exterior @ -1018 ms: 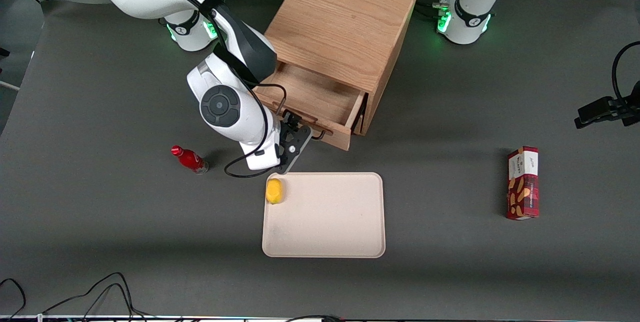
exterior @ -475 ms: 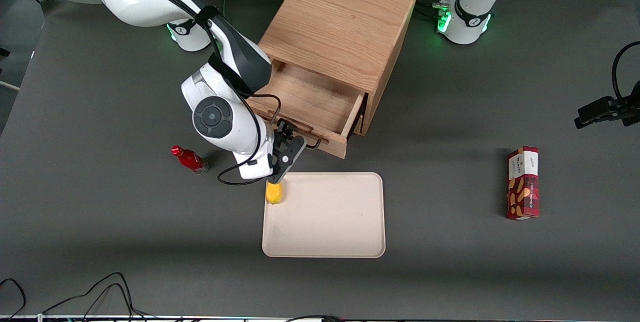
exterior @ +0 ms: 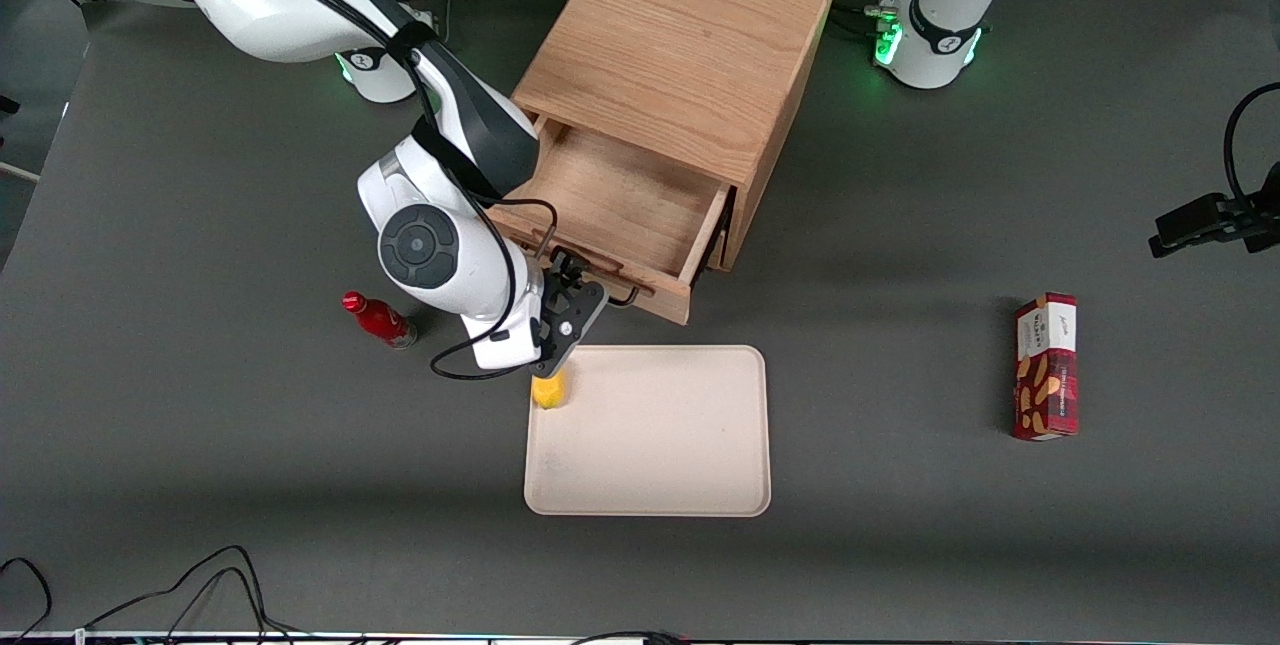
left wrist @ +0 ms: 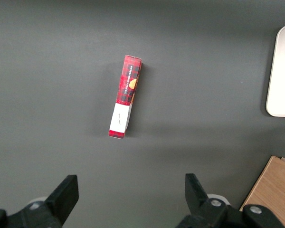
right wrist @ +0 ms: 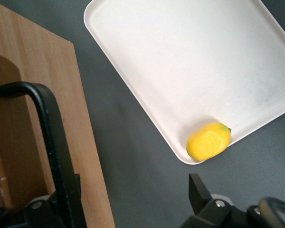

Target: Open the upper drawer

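1. Our gripper (exterior: 570, 303) sits at the black bar handle (right wrist: 50, 137) of the upper drawer (exterior: 625, 195), just above the tray's nearest corner. Its fingers are spread apart, not clenched: the bar lies against one finger, and the other stands free over the dark table (exterior: 200, 475). We judge that it is hooking the handle, not pinching it.
2. Over the last second the drawer front slides out toward the front camera, and the gripper goes with it, ending over the lemon. The drawer now shows most of its bare wooden floor, with nothing in it.
3. For the task, we judge the opening nearly or fully done. What remains, as we read it, is a little more travel at most, then letting the handle go. The drawer front is closing on the tray, so there is little room left.
4. Counting, largest first:
   - one oak cabinet (exterior: 680, 35), with one drawer visible, pulled out of its top
   - one cream tray (exterior: 660, 445), nearer the front camera than the cabinet
   - one red biscuit box (exterior: 1046, 365), lying toward the parked arm's end of the table
   - one red bottle (exterior: 380, 319), beside the working arm
   - one lemon (exterior: 548, 391), in the tray's corner
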Available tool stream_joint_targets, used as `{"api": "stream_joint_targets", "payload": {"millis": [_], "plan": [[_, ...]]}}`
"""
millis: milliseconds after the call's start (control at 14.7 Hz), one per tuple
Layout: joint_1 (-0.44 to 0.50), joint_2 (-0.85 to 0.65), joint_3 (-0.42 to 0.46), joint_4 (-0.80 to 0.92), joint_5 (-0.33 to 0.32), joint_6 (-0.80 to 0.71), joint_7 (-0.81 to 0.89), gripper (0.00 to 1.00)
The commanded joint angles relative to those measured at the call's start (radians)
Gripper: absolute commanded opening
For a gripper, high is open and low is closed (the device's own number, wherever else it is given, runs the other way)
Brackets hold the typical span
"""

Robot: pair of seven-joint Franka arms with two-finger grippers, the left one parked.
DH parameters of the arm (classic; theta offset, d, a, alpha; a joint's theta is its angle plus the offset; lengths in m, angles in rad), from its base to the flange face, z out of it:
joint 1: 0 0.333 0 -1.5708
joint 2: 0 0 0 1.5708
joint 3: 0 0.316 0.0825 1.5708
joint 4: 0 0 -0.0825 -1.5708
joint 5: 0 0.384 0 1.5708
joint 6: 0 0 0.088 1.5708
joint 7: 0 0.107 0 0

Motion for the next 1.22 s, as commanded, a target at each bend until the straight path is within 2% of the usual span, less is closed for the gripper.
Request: {"api": "stream_joint_targets", "payload": {"millis": [0, 1154], "plan": [[-0.006, 0.031, -0.005, 0.049, -0.022, -0.016, -0.023, 1.0], [-0.018, 0.058, -0.059, 0.186, -0.019, -0.108, -0.041, 1.0]]}}
